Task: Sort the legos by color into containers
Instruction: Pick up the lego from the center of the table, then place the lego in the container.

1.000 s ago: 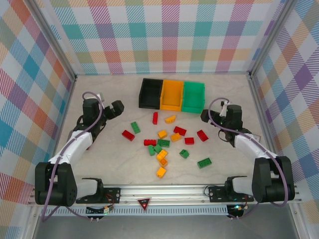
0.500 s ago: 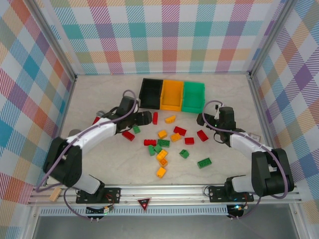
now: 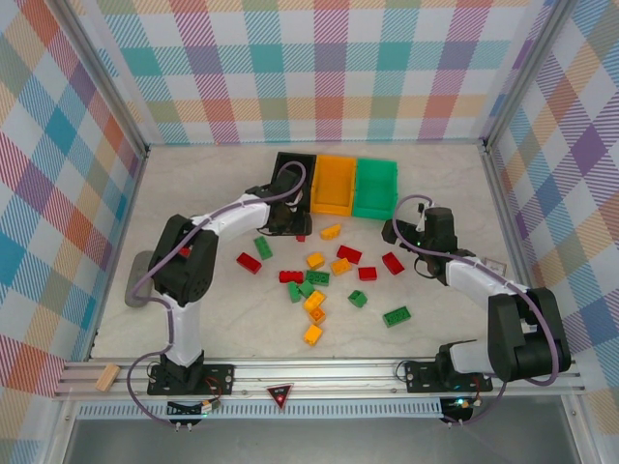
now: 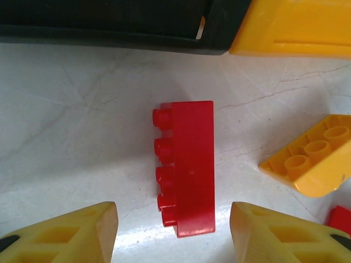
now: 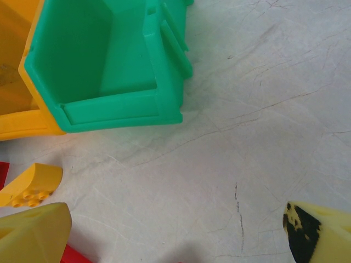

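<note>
A red brick [image 4: 189, 170] lies on its side on the table between the open fingers of my left gripper [image 4: 173, 215], just in front of the black bin [image 4: 109, 22]. From above, my left gripper [image 3: 288, 223] hangs over that red brick [image 3: 301, 235] below the black bin [image 3: 289, 179], orange bin [image 3: 334, 184] and green bin [image 3: 375, 187]. More red, green and orange bricks [image 3: 317, 278] lie scattered in the middle. My right gripper [image 3: 391, 230] is open over bare table [image 5: 175, 233], near the green bin [image 5: 104, 60].
A grey cylinder [image 3: 138, 280] lies at the left and a small wooden block [image 3: 106, 377] on the front rail. An orange brick [image 4: 312, 159] lies right of the red one. The same orange brick [image 5: 30, 183] shows by my right gripper's left finger.
My left arm has swung from the table's left side across to the red brick by the black bin. My right gripper shifted slightly left, then held still.
</note>
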{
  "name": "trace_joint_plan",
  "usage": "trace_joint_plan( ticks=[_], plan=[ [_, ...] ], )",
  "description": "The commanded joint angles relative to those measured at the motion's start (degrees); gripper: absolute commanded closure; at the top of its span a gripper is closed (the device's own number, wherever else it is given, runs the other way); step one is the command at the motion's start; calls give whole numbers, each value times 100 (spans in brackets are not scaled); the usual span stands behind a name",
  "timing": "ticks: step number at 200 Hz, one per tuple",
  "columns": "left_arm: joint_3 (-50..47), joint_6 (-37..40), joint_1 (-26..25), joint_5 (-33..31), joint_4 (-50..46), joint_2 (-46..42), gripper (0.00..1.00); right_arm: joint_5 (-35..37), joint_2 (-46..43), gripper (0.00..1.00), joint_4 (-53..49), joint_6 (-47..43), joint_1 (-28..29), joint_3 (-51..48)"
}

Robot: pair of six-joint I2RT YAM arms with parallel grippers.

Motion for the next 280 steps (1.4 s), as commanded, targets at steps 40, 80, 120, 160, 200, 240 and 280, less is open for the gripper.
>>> trace_joint_plan(
  ticks=[40, 80, 120, 160, 200, 240, 280],
  plan=[
    [767, 201, -32, -8, -756, 658, 43, 29, 154, 1, -26, 64, 43, 120],
    [850, 248, -32, 12, -789, 755, 57, 29, 235, 1, -57, 48, 50, 173],
    [626, 235, -32, 15, -639, 606, 78, 38, 320, 1, -113, 21, 46, 262],
    [288, 133, -109, -61, -337, 19, 87, 12, 433, 1, -156, 47, 41, 349],
    [719, 162, -254, -88, -356, -219, 86, 38, 501, 1, -137, 40, 46, 391],
    [1619, 210, -305, -28, -464, 132, 85, 50, 516, 1, -172, 13, 43, 421],
    [2848, 238, -305, 7, -768, 905, 82, 38, 527, 1, -188, 5, 46, 432]
  ],
)
